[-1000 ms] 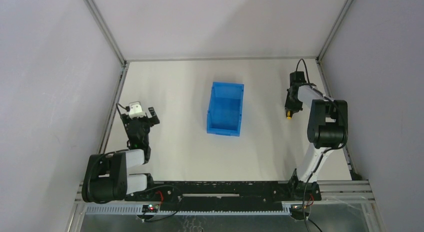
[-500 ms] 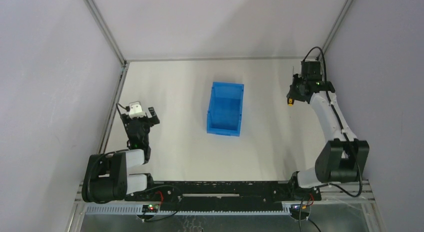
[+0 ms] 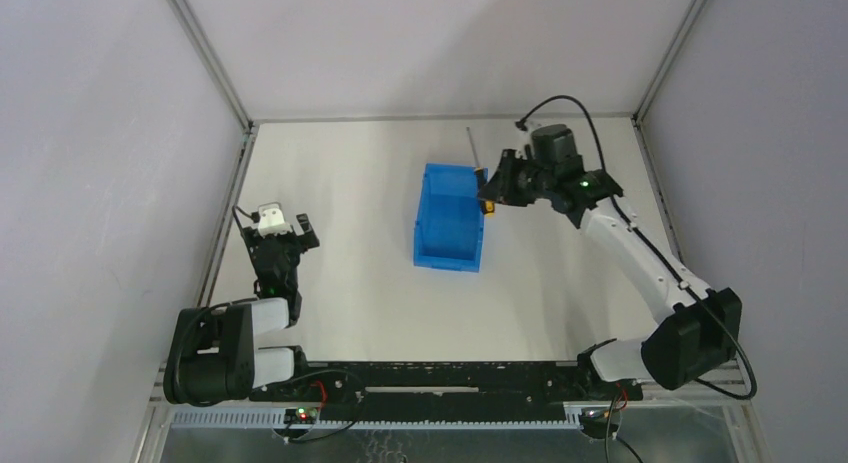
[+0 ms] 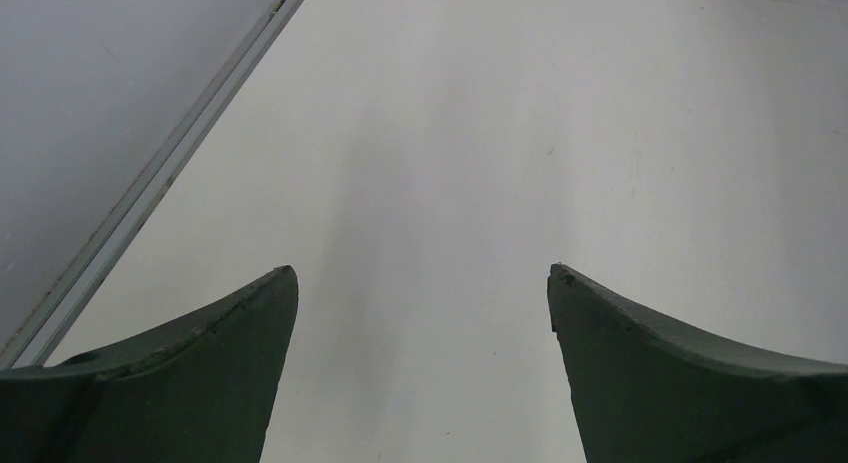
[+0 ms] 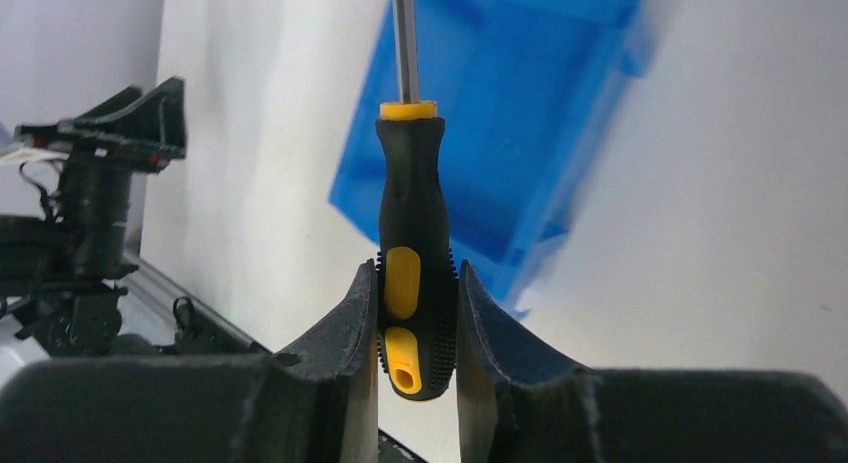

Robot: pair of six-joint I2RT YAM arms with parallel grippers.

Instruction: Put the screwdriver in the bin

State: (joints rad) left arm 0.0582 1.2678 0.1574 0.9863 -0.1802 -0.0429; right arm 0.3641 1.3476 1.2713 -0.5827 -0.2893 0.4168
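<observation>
The screwdriver [image 5: 410, 183] has a black handle with orange-yellow inserts and a thin metal shaft. My right gripper [image 5: 416, 273] is shut on the lower part of its handle, both fingers pressed against it. In the top view the right gripper [image 3: 497, 186] hangs over the far right corner of the blue bin [image 3: 447, 255], and the screwdriver [image 3: 473, 151] points its shaft toward the back of the table. The right wrist view shows the bin [image 5: 520, 103] blurred behind the handle. My left gripper [image 3: 298, 227] rests at the left and stands open [image 4: 422, 273] over bare table with nothing between its fingers.
White walls with metal frame rails [image 3: 228, 198] enclose the table on the left, back and right. The black base rail [image 3: 440, 378] runs along the near edge. The left arm [image 5: 90, 213] appears at the left of the right wrist view.
My right arm has swung left from the table's right side to the bin's far right corner, carrying the screwdriver. The left arm has not moved.
</observation>
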